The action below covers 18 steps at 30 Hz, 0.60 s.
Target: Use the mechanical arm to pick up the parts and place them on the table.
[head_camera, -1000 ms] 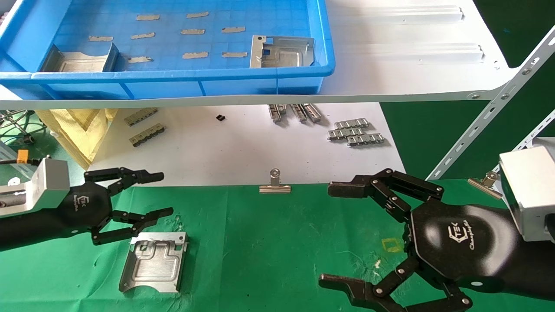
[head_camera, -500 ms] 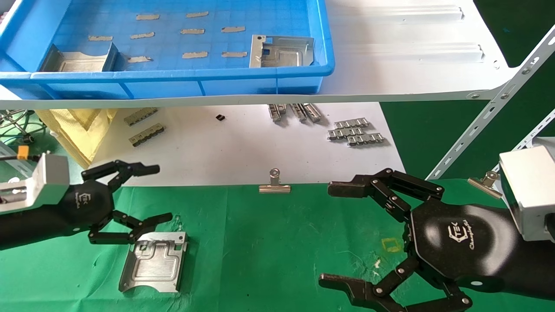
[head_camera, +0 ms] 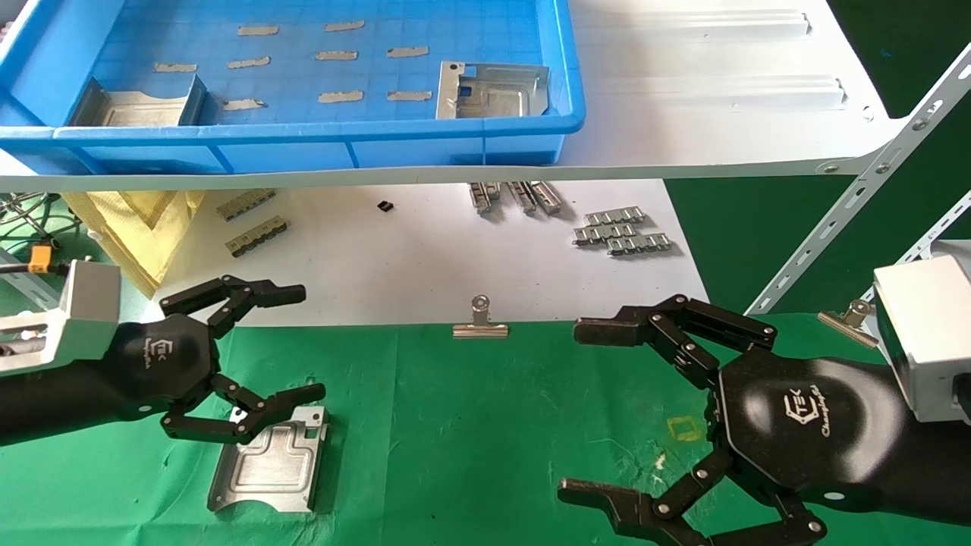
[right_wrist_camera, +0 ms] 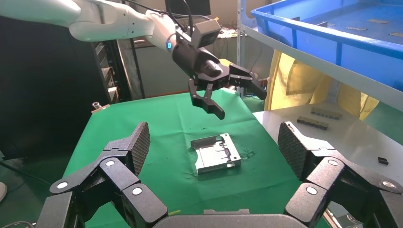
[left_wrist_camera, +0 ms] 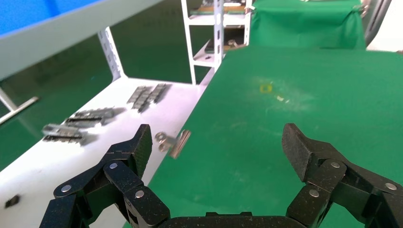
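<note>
One silvery part (head_camera: 269,459) lies flat on the green table (head_camera: 485,425); it also shows in the right wrist view (right_wrist_camera: 216,153). Two more parts (head_camera: 491,91) (head_camera: 140,102) sit in the blue tray. My left gripper (head_camera: 303,341) is open and empty. It hovers over the part's far left corner, and its lower finger overlaps that edge in the head view. It shows above the cloth in its own view (left_wrist_camera: 218,142) and above the part in the right wrist view (right_wrist_camera: 237,101). My right gripper (head_camera: 580,412) (right_wrist_camera: 214,137) is open and empty over the table's right side.
The blue tray (head_camera: 303,136) stands on a white shelf board (head_camera: 721,114) above the work. A white sheet (head_camera: 425,265) carries grey link strips (head_camera: 622,231). Binder clips (head_camera: 480,322) (head_camera: 850,318) hold the cloth edge. A slanted shelf bracket (head_camera: 872,189) stands at the right.
My left gripper drew back slightly, then moved right towards the part; its lower finger now overlaps the part's far corner. The part and the right arm have not moved.
</note>
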Each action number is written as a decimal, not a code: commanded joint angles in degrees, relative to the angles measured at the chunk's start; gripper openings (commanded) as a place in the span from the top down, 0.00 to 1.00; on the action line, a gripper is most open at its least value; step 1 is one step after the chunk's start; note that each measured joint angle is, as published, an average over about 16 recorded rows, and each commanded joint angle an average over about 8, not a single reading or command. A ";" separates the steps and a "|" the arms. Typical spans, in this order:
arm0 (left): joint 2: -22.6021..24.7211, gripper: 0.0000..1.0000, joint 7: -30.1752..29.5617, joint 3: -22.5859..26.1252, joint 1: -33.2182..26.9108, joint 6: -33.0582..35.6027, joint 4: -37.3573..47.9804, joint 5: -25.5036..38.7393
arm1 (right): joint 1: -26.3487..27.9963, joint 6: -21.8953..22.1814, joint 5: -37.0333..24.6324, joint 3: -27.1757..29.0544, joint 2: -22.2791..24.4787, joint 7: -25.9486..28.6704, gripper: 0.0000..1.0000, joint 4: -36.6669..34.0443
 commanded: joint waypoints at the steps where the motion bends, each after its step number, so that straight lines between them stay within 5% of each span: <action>1: -0.26 0.00 -1.44 -1.08 0.83 -0.21 -1.92 -0.04 | 0.00 0.00 0.00 0.00 0.00 0.00 0.00 0.00; 18: -2.47 0.00 -13.76 -10.33 7.89 -1.97 -18.32 -0.40 | 0.00 0.00 0.01 -0.01 0.00 -0.01 0.00 0.00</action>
